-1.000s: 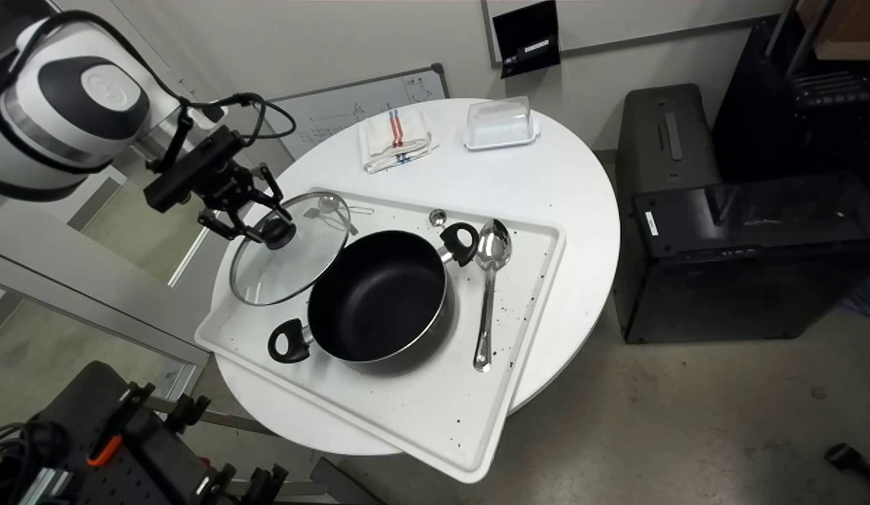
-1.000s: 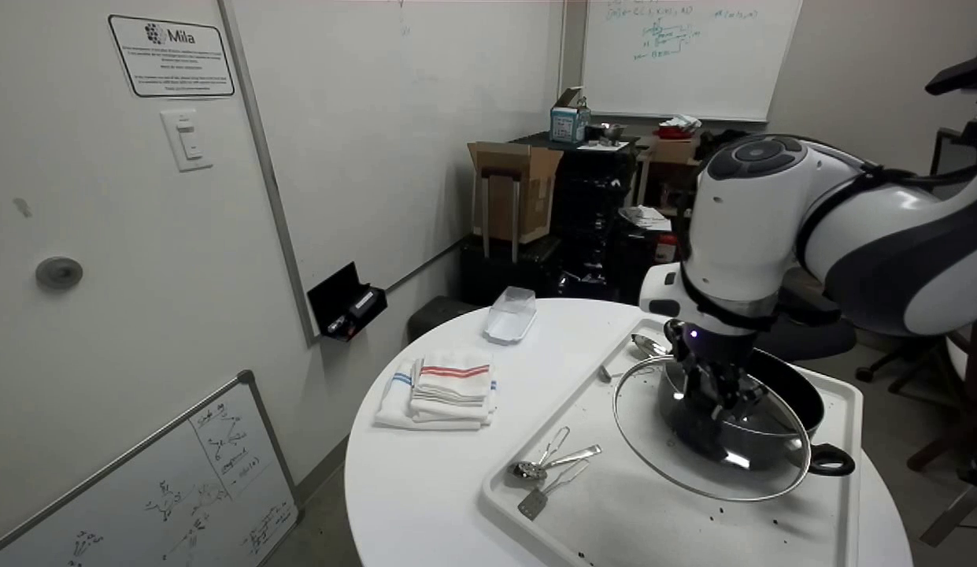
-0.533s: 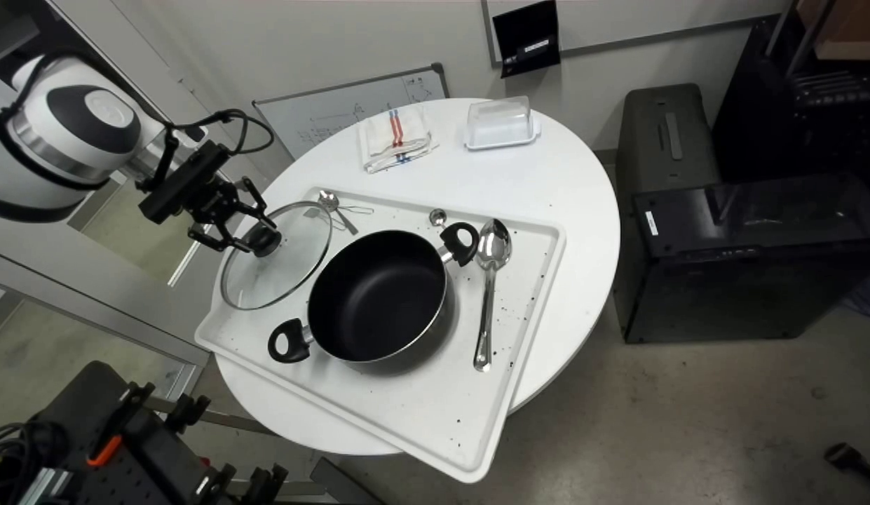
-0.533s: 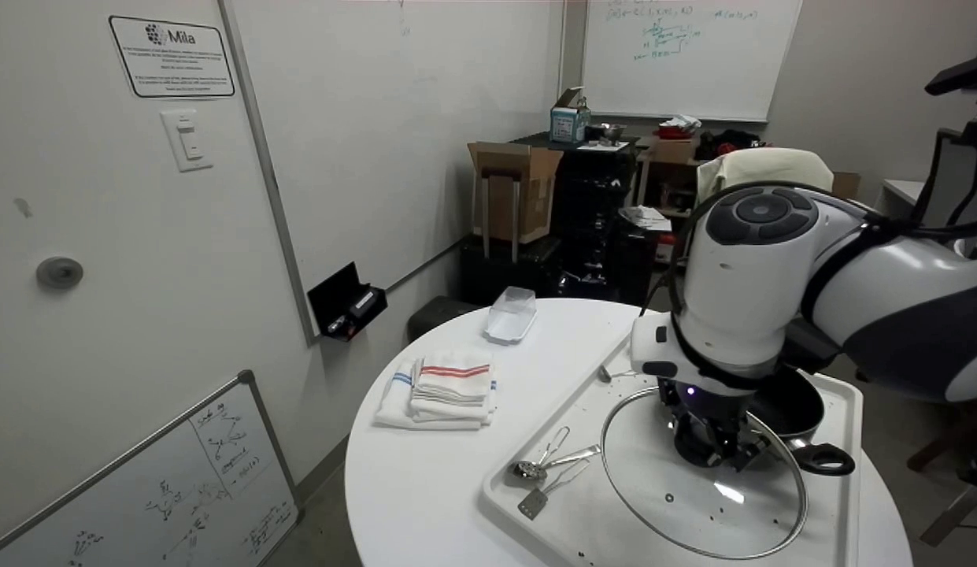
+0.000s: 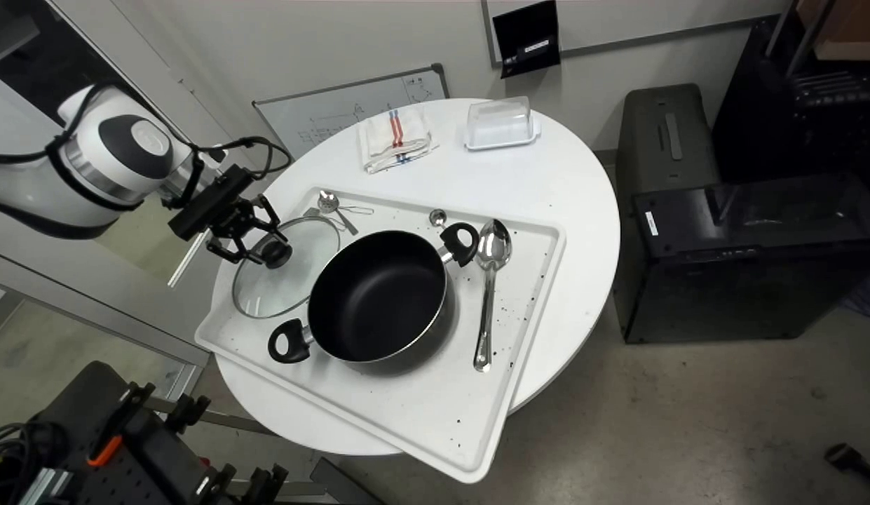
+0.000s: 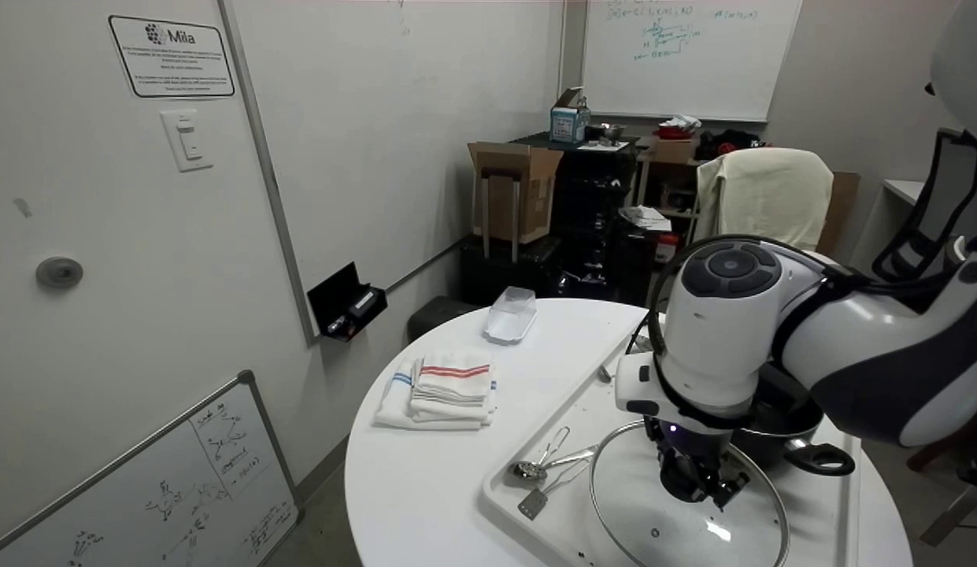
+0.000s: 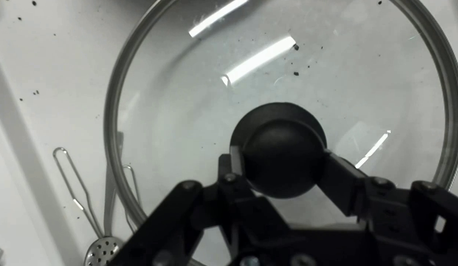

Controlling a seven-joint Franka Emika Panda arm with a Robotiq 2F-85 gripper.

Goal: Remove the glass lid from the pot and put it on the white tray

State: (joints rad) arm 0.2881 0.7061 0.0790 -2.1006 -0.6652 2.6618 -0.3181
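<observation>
The glass lid [image 5: 310,256] is over the white tray [image 5: 420,414], beside the black pot [image 5: 378,294]. My gripper [image 5: 272,251] is shut on the lid's dark knob. In the wrist view, both fingers of the gripper [image 7: 282,157] touch the sides of the knob, and the glass lid [image 7: 177,111] spreads beyond them. In an exterior view the lid [image 6: 630,504] looks slightly tilted and low over the tray [image 6: 551,449]; I cannot tell whether its rim touches the tray. The pot is uncovered and stands on the tray; my arm partly hides it in that view [image 6: 779,417].
A large metal spoon [image 5: 492,252] lies on the tray on the pot's far side from the lid. Small metal utensils [image 6: 539,472] lie near the lid's edge. Folded towels [image 5: 396,140] and a clear-covered white dish [image 5: 501,126] stand on the round white table [image 5: 547,189].
My gripper has carried the lid away from the pot and lowered it toward the tray. The lid has become flatter. The pot and the utensils have not moved.
</observation>
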